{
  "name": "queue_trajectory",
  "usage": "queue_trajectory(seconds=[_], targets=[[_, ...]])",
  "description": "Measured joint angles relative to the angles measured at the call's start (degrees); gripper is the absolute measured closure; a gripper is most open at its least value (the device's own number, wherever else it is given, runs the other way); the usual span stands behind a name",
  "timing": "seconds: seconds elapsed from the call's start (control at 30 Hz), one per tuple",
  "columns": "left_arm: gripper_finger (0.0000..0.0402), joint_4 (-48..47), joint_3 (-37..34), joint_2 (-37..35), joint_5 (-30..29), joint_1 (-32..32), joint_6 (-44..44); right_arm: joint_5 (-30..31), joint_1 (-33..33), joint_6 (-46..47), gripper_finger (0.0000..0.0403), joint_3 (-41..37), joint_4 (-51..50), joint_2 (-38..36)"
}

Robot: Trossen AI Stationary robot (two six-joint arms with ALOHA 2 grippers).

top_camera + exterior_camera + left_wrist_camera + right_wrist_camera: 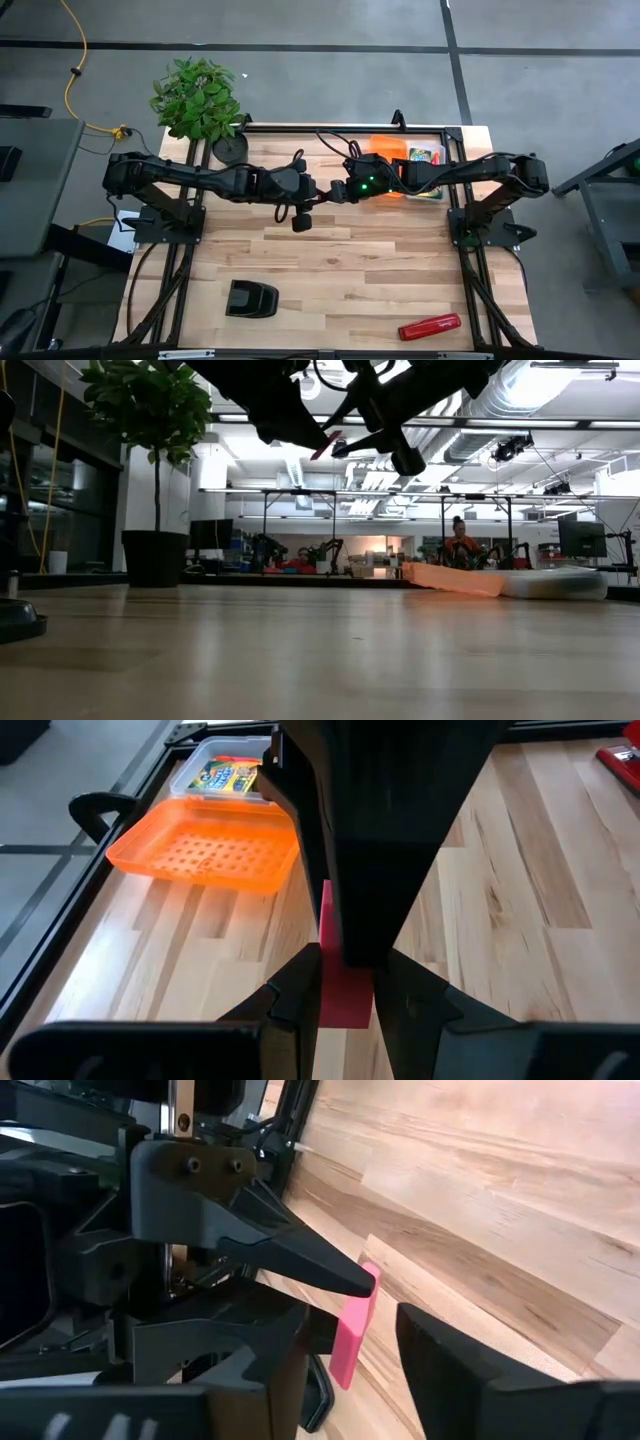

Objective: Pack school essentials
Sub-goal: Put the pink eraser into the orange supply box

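My two grippers meet in mid-air above the middle of the table. My left gripper (347, 982) is shut on a small pink eraser (346, 1000), which also shows high above the table in the low view (325, 444). My right gripper (352, 1325) faces it, open, with one finger on either side of the eraser (352, 1335); a gap shows between the eraser and one finger (450, 1355). Far right on the table, a clear box holds a yellow-green crayon box (225, 775), and an orange lid (205, 845) lies beside it. Pens do not show. My left gripper pinches the pink eraser between its two fingers (300, 985), one on each of its narrow sides (326, 975). The fingers slant down toward the table's right side. The eraser is lifted clear of the table and sticks out beyond the fingertips.
A red stapler (430, 326) lies near the front right edge, and a black blocky desk object (250, 298) at the front left. A potted plant (197, 95) and a round black base (230, 150) stand at the far left. Bare wood (340, 260) lies below the grippers.
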Motion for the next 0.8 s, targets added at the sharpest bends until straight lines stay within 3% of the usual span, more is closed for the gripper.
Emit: queue_trajectory(seconds=[0.4, 0.67, 0.8], targets=[[0.0321, 0.95, 0.0, 0.06, 0.55, 0.02, 0.04, -0.04, 0.0, -0.35, 0.0335, 0.0, -0.19, -0.06], [0.0259, 2.67, 0.07, 0.09, 0.61, 0.0, 0.02, -0.02, -0.02, -1.64, 0.0393, 0.0, -0.32, -0.11], [0.023, -0.6, 0.04, -2.25, 1.11, 0.08, 0.02, -0.35, -0.26, -2.53, 0.0393, 0.0, -1.06, -0.23]])
